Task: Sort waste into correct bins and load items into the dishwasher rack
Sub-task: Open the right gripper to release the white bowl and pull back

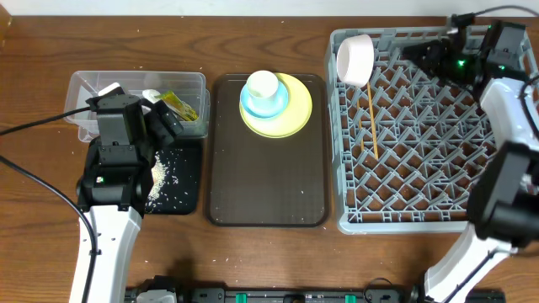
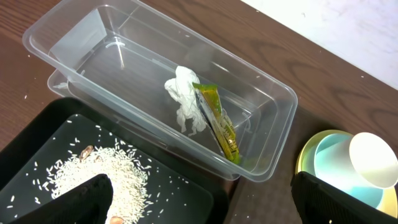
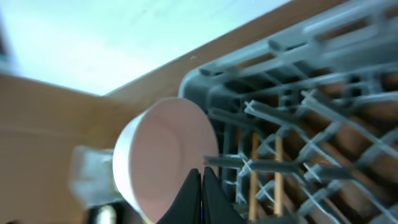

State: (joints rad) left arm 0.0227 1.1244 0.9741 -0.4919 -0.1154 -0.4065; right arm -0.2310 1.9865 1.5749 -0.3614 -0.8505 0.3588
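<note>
Waste looks sorted: tissue (image 2: 183, 102) and wrapper (image 2: 217, 121) in the clear tub (image 2: 124, 68), left hand (image 2: 199, 205) spread above. Bowl (image 1: 354, 59) propped in rack (image 1: 396, 223), right hand (image 3: 202, 177) pressed together beside it. Cup (image 1: 262, 84) is probably next, so that hand needs to open up first.

Clear tub (image 2: 81, 43); white tissue (image 2: 185, 102); yellow-green wrapper (image 2: 217, 121). White crumbs (image 2: 99, 171); black tray (image 2: 180, 193). Dark brown serving tray (image 1: 265, 181). Yellow plate (image 1: 295, 114), light blue dish (image 1: 253, 107), white cup (image 1: 262, 84), white bowl (image 1: 355, 59). Tan chopsticks (image 1: 370, 118); light-grey lattice rack (image 1: 421, 168).
</note>
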